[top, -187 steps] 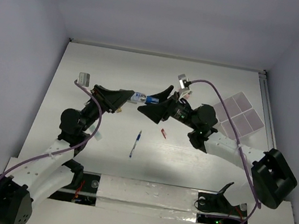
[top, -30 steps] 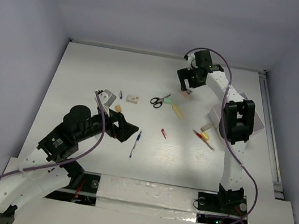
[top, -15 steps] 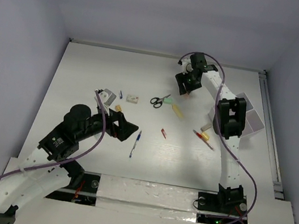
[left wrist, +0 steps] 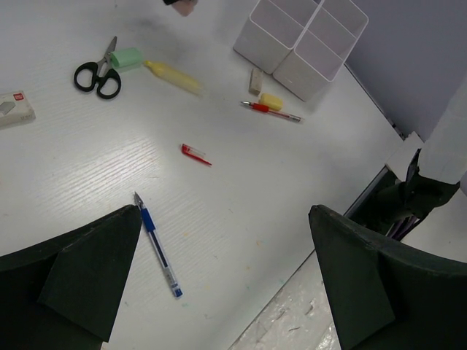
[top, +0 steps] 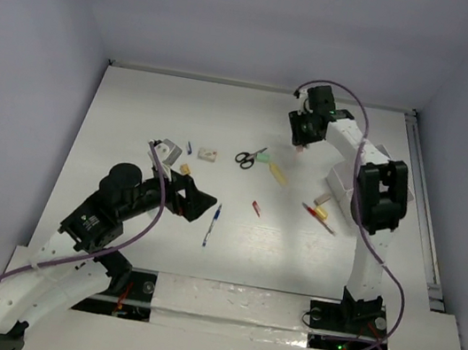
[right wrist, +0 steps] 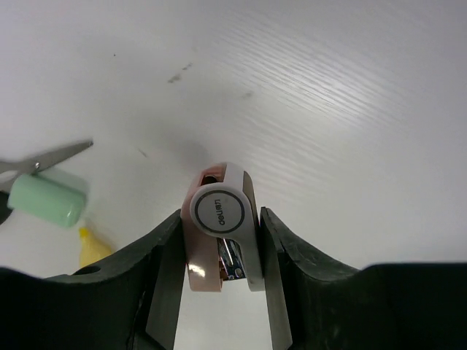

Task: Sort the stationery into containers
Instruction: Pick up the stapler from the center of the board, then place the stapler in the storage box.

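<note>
The pink-and-white stationery item (right wrist: 219,233) is upright between the fingers of the right gripper (right wrist: 220,215), which is clamped on its two flat sides. Its long axis runs along the fingers, with the rounded end pointing away from the wrist and down toward the table (right wrist: 350,87). One side is pale pink. The other is white, with a round disc bearing small lettering, and a bit of metal shows in the slot between them. Whether the tip touches the table or hangs just above it cannot be told.

In the top view the item sits under the right gripper at the far middle of the table, just right of the black scissors (top: 245,158). A mint green eraser (right wrist: 44,198) lies against the scissor blades, and the pale yellow marker (top: 277,172) slants away beside it. The white organiser tray (left wrist: 299,40) stands to the right, with the red pencil (left wrist: 271,111) near its foot.

Well apart, at the near left, the left gripper (top: 196,202) hangs with its fingers spread wide and nothing between them. The blue-white pen (left wrist: 157,244) lies just below it, and a small red bit (left wrist: 195,153) lies beyond the pen.
</note>
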Controlling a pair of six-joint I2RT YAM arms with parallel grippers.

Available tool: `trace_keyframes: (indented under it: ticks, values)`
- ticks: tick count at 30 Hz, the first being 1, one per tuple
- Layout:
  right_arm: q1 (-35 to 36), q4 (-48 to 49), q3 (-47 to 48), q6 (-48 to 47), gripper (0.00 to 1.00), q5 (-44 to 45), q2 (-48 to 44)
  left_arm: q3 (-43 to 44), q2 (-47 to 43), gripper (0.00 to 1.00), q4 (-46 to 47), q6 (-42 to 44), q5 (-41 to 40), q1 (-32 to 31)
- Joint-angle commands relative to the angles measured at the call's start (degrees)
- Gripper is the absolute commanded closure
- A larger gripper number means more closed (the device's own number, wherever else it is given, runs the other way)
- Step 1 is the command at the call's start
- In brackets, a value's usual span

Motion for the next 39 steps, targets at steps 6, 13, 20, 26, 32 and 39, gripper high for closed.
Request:
trace_keyframes:
  ticks: [6,13,20,26,32,39]
  values:
    - [0.28,15.32,-20.17,7.81,0.73,23.34,-29.82,0.05,-2.47,0.01,2.66,1.05,1.53,0.40]
    - [-0.85,9.09,-27.21,9.04,0.73,37.25,-35.45,0.05,-3.97,0.01,2.57,1.05,1.52,-1.36]
    - [-1.39,5.48,-28.71,6.78,0.73,45.87,-35.73,-0.04,-4.85,0.01,2.57,1.05,1.52,-1.89]
    - [-1.91,7.14,-30.38,3.69,0.73,50.36,-34.93,-0.04,-5.11,0.01,2.66,1.05,1.44,-1.89]
    - [-1.91,10.30,-31.96,1.23,0.72,52.82,-32.47,-0.04,-4.76,0.01,2.57,1.05,1.44,-1.89]
    - [-2.53,14.87,-33.81,-2.46,0.71,53.52,-30.72,-0.04,-4.50,0.01,2.48,1.05,1.26,-1.89]
